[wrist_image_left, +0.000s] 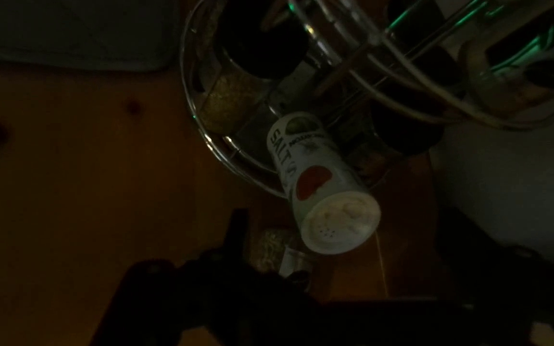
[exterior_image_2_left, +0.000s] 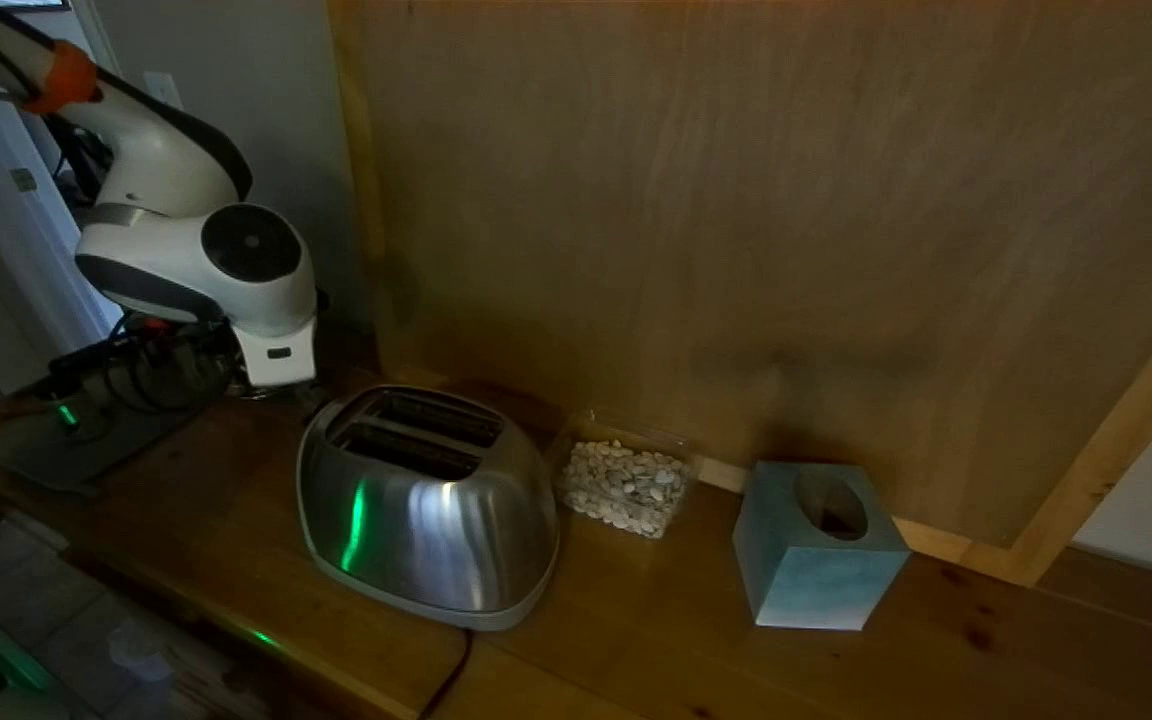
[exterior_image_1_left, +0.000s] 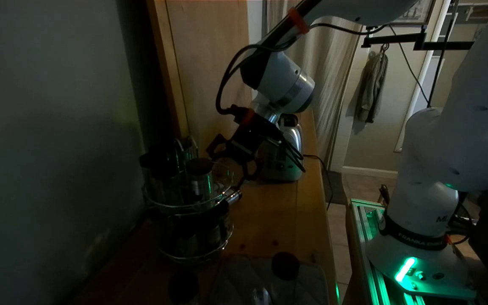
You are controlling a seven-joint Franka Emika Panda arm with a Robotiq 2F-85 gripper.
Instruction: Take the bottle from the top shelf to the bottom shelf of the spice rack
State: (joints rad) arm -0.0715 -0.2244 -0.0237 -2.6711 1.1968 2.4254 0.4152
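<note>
One white salt bottle (wrist_image_left: 319,175) is most likely the task's thing, and by my reading its move down is mostly made. In the wrist view its far end lies within the wire ring of the bottom shelf (wrist_image_left: 209,143), while its near end, the perforated top, leans out over that ring toward the tool (wrist_image_left: 341,216). It slants differently from the glass jar (wrist_image_left: 231,103) to its left on the same shelf, so I judge that it is not standing properly. Whether its base touches the shelf is too dark to tell.

The tool is spread: its fingers (wrist_image_left: 236,233) stand wide apart, left and right of the bottle's top, with a gap on each side, and nothing seems pinched. In an exterior view it hangs at the right side of the spice rack (exterior_image_1_left: 203,256), and a dark-lidded jar (exterior_image_1_left: 200,184) stands on the top shelf (exterior_image_1_left: 174,206) to its left.

What is left, then, is probably to nudge the salt bottle inward until it sits upright, and to back the tool off to the right without catching the wires. If the task means some other bottle, these dim pictures do not settle it. In an exterior view with the toaster (exterior_image_2_left: 426,530) near and the arm (exterior_image_2_left: 161,250) at far left, the bottle cannot be made out.
</note>
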